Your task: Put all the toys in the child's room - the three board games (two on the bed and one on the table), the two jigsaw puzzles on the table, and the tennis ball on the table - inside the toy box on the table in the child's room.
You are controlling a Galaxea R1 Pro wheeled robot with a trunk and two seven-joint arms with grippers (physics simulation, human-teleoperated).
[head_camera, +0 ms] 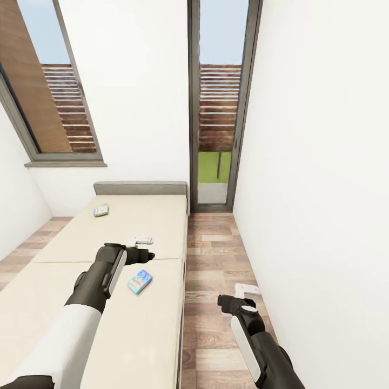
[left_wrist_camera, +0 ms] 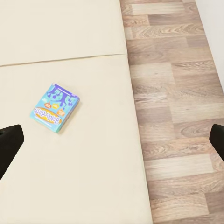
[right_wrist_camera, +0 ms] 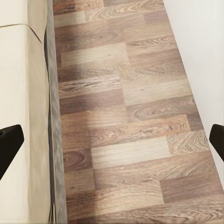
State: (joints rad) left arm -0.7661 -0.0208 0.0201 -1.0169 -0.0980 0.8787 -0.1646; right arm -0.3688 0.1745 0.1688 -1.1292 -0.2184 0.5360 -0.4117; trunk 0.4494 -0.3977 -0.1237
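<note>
Two flat printed board games lie on the low single bed (head_camera: 81,254) with its plain beige mattress and grey headboard. One board game, a pale blue box with darker blue and orange print (head_camera: 140,281), rests flat near the mattress edge that borders the wooden plank floor (head_camera: 216,259), just beside the left arm's dark wrist in the head view. The left wrist view shows the same blue box (left_wrist_camera: 55,107) lying tilted on the mattress, between the seam in the bedding and the two black fingertips (left_wrist_camera: 9,145) at the frame's edges. The second board game, a small green and multicoloured box (head_camera: 101,209), sits well apart from the first, near the headboard.

The left gripper (head_camera: 143,240) hovers over the mattress, its fingers spread wide and holding nothing. The right gripper (head_camera: 247,290) hangs above the plank floor between the bed and the white wall (head_camera: 324,189); the right wrist view shows its black fingertips (right_wrist_camera: 9,144) set wide apart, with floorboards and the bed's dark grey frame edge (right_wrist_camera: 52,116) below them. A tall narrow glass door (head_camera: 219,108) stands beyond the headboard, and a grey-framed window (head_camera: 48,81) is set in the wall to its left.
</note>
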